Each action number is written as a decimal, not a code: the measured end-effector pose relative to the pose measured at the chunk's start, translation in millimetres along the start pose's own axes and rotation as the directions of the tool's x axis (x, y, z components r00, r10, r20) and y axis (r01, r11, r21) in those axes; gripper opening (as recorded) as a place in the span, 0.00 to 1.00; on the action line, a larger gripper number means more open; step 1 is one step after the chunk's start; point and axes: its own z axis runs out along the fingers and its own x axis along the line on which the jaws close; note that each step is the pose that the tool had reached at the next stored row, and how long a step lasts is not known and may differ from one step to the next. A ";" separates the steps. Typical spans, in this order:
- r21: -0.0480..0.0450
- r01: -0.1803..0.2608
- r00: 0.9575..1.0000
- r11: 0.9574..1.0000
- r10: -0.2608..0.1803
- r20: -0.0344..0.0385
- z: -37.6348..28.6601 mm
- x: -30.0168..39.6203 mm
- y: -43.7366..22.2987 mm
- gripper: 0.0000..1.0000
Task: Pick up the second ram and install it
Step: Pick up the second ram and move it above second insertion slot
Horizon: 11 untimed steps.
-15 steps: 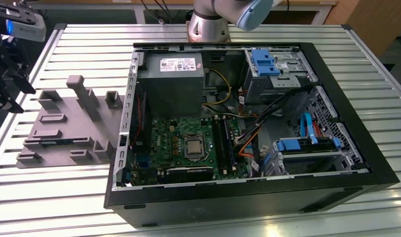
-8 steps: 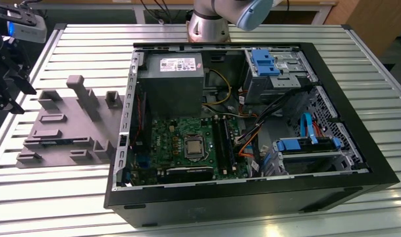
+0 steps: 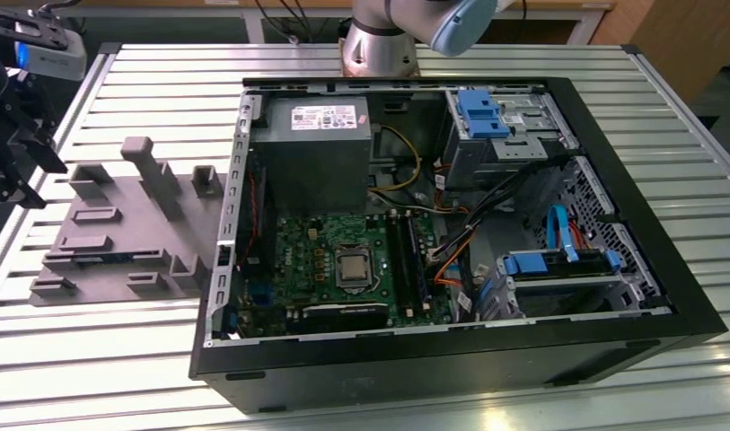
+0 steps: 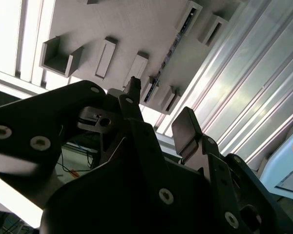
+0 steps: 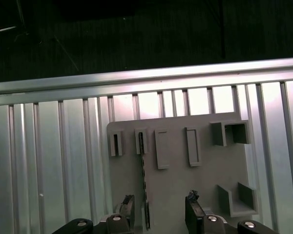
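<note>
The second ram (image 5: 144, 180) is a thin dark stick standing on edge in a slot of the grey fixture plate (image 5: 205, 175). In the second wrist view the ram (image 4: 167, 58) runs across the plate (image 4: 136, 29). In the exterior view a blue sliver of the ram (image 3: 101, 259) shows on the plate (image 3: 113, 233), at the exterior view's left of the computer case. My gripper (image 5: 160, 207) hangs open above the plate, apart from it, with nothing between its fingers (image 5: 127, 207). In the first wrist view the ram's line passes between the fingers, closer to one. The gripper (image 3: 27, 175) (image 4: 158, 112) is off the case's side.
The open black computer case (image 3: 652, 296) lies on the slatted metal table (image 3: 137, 359). Inside are a green motherboard (image 3: 304, 260) with long black memory slots (image 3: 409, 260), a power supply (image 3: 317, 144) and blue drive clips (image 3: 479, 112). Grey holders (image 3: 149, 171) rise from the plate.
</note>
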 end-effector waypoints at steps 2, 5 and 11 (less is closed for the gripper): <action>0.000 0.000 1.000 1.000 0.000 0.000 0.7 0.0 -0.1 0.53; 0.000 0.000 1.000 1.000 0.000 0.000 1.8 0.1 -0.1 0.53; 0.000 0.000 1.000 1.000 0.000 0.000 4.5 0.4 -0.2 0.53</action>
